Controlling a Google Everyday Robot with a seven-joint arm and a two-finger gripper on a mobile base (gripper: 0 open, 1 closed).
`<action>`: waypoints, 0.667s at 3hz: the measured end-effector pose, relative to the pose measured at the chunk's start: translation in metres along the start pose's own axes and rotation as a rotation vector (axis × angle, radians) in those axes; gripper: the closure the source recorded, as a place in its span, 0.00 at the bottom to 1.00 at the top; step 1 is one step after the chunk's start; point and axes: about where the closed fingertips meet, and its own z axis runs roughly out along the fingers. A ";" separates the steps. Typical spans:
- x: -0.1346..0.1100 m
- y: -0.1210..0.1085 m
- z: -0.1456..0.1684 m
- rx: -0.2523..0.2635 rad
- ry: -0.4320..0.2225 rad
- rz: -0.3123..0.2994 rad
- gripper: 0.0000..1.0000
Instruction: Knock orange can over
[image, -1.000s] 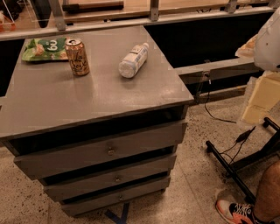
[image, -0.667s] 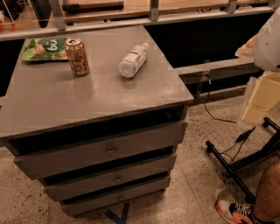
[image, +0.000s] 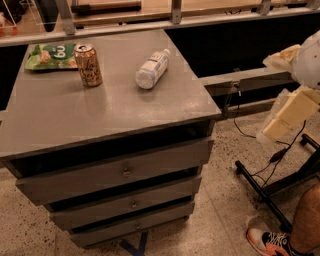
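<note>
Only the robot's arm has moved since the earlier view, shifting and turning slightly: the can, the bottle and the bag all sit where they were. I am looking down at a grey cabinet (image: 100, 115) that fills the left and centre of the frame, with three drawers stacked on its front.

The orange can (image: 88, 65) stands upright in the upper left of the frame, on the far left part of the cabinet top, its silver rim facing up and its pale lettering turned towards me. A green snack bag (image: 50, 55) lies flat just to the left of the can, its right edge meeting the can in this view. To the right of the can, apart from it, a clear plastic bottle (image: 151, 69) with a white label lies on its side, cap pointing to the upper right.

The gripper (image: 287, 117) shows as a pale cream shape at the right edge of the frame, about mid-height, out over the floor and well apart from the cabinet and the can. I cannot tell whether it is open or closed, and it holds nothing that I can see.

Below it, black stand legs (image: 260, 187) and cables cross the speckled floor. A person's bare leg and orange-and-white shoe (image: 270, 242) sit in the lower right corner.
</note>
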 end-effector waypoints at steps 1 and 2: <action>-0.037 -0.005 0.015 0.025 -0.218 0.008 0.00; -0.091 -0.010 0.020 0.017 -0.433 0.043 0.00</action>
